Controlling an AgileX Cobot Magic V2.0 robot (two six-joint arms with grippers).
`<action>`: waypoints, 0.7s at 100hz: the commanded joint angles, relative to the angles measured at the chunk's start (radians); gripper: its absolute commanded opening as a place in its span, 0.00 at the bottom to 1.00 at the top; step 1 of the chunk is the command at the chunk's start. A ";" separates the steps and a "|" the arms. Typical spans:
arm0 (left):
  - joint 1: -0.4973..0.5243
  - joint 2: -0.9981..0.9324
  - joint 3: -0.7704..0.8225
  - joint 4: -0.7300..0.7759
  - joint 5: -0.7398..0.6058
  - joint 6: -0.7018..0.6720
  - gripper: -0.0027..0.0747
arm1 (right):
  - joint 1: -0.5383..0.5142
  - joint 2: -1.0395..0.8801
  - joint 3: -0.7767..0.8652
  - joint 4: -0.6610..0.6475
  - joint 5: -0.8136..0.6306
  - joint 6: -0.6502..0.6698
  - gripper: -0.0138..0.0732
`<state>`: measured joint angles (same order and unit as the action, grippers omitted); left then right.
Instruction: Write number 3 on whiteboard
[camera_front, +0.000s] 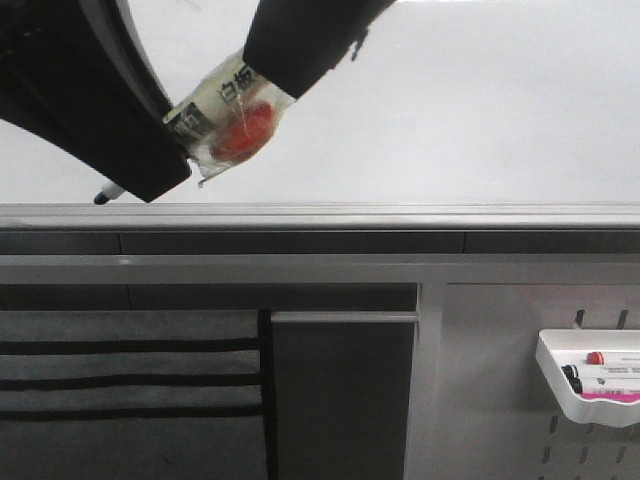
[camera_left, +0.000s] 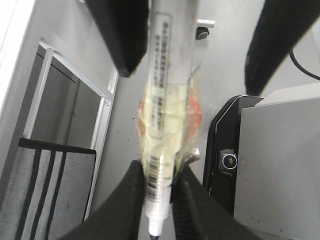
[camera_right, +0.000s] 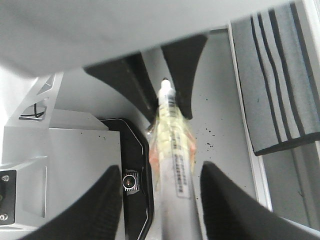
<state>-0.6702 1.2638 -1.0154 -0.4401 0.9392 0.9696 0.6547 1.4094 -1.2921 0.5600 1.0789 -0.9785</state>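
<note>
Two grippers on one taped marker (camera_front: 225, 125) before the whiteboard (camera_front: 480, 110): left gripper (camera_left: 157, 200) clenched near the tip, right gripper (camera_right: 162, 195) straddling the barrel's other end, grip uncertain; board surface blank, number 3 unseen

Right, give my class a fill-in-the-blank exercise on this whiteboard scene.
The gripper clamping the marker near its tip is the ___ one. The right gripper straddles the marker with jaws ___. The whiteboard bears ___ writing yet. The white tray hangs on the pegboard, front view's lower ___.
Missing: left; open; no; right.
</note>
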 joint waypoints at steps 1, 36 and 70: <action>-0.010 -0.025 -0.033 -0.040 -0.035 0.003 0.04 | 0.002 -0.024 -0.032 0.046 -0.026 -0.011 0.43; -0.010 -0.025 -0.033 -0.040 -0.035 0.003 0.04 | 0.002 -0.024 -0.032 0.046 -0.022 -0.011 0.17; -0.008 -0.043 -0.033 -0.038 -0.098 -0.012 0.41 | 0.002 -0.038 -0.032 0.030 -0.051 -0.011 0.16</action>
<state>-0.6724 1.2599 -1.0154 -0.4401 0.9254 0.9770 0.6547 1.4094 -1.2921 0.5590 1.0664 -0.9785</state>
